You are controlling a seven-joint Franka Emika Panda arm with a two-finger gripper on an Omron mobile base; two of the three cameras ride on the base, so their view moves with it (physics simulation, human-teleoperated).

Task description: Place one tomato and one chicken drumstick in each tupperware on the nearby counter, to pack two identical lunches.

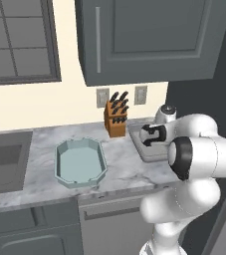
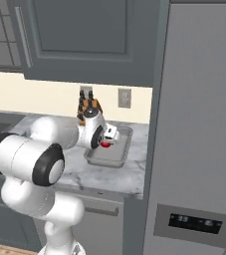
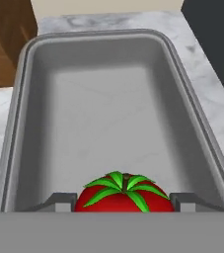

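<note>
Tomato (image 3: pixel 124 194) sitting between the two dark finger tips at the bottom of the hand view, end effector (image 3: pixel 123 202) partly closed around it, apparently gripping it. Hovering over the near end of the grey tupperware (image 3: pixel 19 123), which is otherwise holding nothing. Seen from the right base view, red of tomato (image 2: pixel 106 144) peeking under end effector (image 2: pixel 108 140) just above grey tupperware (image 2: pixel 123 149) on the worktop (image 2: pixel 119 177). Pale blue-green tupperware (image 1: pixel 79 162) lying well apart to the left on worktop (image 1: pixel 42 144), also holding nothing; knife block (image 1: pixel 116 118) standing behind between the two.

Risks, judging from here:
- releasing too high, tomato rolling along the flat floor or bouncing over the low rim
- opening off-centre near the near wall, tomato landing on the rim and dropping onto worktop
- fingers clipping the wall while descending, shoving the light container
- no drumstick spotted, so lunch remaining far from packed
</note>
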